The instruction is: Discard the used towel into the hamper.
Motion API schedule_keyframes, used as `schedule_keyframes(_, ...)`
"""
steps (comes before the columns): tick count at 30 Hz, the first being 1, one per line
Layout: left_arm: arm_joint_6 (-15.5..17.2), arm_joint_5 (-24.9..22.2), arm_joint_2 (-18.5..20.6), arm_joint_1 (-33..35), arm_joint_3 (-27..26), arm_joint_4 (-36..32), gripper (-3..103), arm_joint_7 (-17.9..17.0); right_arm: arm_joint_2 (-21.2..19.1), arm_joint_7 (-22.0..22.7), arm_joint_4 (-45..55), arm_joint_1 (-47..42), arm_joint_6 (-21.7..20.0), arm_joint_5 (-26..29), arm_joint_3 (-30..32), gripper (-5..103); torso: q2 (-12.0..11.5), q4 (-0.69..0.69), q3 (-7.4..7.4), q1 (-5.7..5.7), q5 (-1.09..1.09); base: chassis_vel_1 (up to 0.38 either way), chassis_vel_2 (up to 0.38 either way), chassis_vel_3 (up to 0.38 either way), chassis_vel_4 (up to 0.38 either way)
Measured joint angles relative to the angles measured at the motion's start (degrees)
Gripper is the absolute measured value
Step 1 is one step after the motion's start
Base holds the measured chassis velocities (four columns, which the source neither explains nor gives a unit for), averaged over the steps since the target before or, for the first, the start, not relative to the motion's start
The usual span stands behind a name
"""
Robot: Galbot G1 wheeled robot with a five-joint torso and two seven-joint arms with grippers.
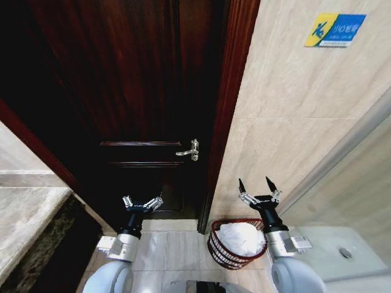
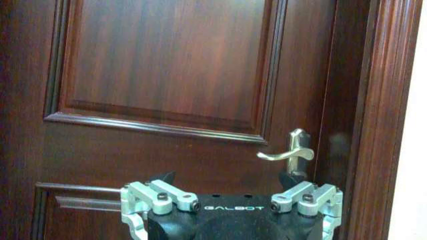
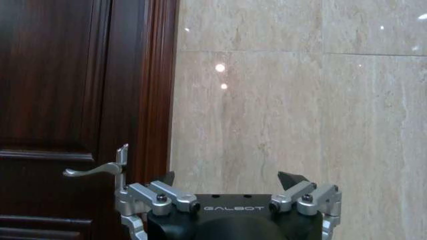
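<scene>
Both claws are spread open and holding nothing. The right gripper (image 1: pixel 256 187) is raised in front of the tiled wall (image 1: pixel 293 110), and the hamper (image 1: pixel 221 251) sits on the floor right below it, partly hidden by that arm. There's a white towel (image 1: pixel 241 238) bunched inside, though its bottom is hidden by the weave. The left gripper (image 1: pixel 142 203) faces the dark door (image 1: pixel 134 91), with the handle (image 1: pixel 189 151) up and off to its right. Both wrist views catch that handle (image 2: pixel 288 152), and fingertips barely poke out.
</scene>
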Motion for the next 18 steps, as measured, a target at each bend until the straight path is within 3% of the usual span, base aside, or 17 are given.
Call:
schedule_keyframes(9,0.0,0.0,0.0,0.0,0.0,0.0,100,0.0,0.0,0.0,0.0,0.0,0.0,0.0,0.0,100,0.0,0.0,0.0,0.01,-0.01,0.0,0.0,0.0,0.0)
schedule_keyframes(18,0.0,0.0,0.0,0.0,0.0,0.0,100,0.0,0.0,0.0,0.0,0.0,0.0,0.0,0.0,100,0.0,0.0,0.0,0.01,0.0,-0.077,-0.084,0.078,0.091)
